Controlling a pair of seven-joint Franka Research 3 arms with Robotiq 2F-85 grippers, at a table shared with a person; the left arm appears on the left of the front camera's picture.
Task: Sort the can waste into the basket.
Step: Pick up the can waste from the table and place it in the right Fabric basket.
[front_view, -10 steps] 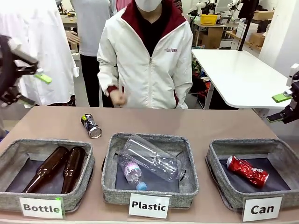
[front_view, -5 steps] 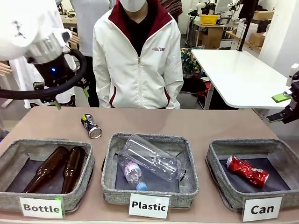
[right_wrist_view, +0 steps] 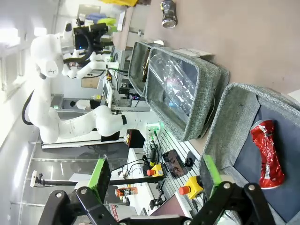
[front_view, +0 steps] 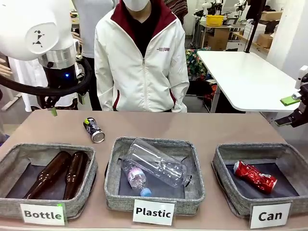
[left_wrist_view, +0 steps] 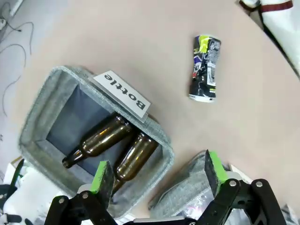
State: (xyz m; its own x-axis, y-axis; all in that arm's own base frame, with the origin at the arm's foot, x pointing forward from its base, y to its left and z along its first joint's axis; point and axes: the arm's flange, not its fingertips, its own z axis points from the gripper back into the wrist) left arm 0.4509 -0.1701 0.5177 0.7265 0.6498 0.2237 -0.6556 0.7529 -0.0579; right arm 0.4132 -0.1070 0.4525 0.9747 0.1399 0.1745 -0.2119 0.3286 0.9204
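Front view: crushed can point(front_view: 255, 176) in basket point(front_view: 255, 150)

**Left arm** point(front_view: 30, 29): white, entering from the left, its last joint large in the foreground and its wrist point(front_view: 60, 72) turned straight down. **Left tool** point(front_view: 67, 105): hangs below that wrist and points downward. Its two green-padded fingers point(left_wrist_view: 102, 177) stand wide apart with nothing between them. **Right tool** point(front_view: 288, 111): raised at the right edge, pointing inward to the left, with its jaws spread and empty.
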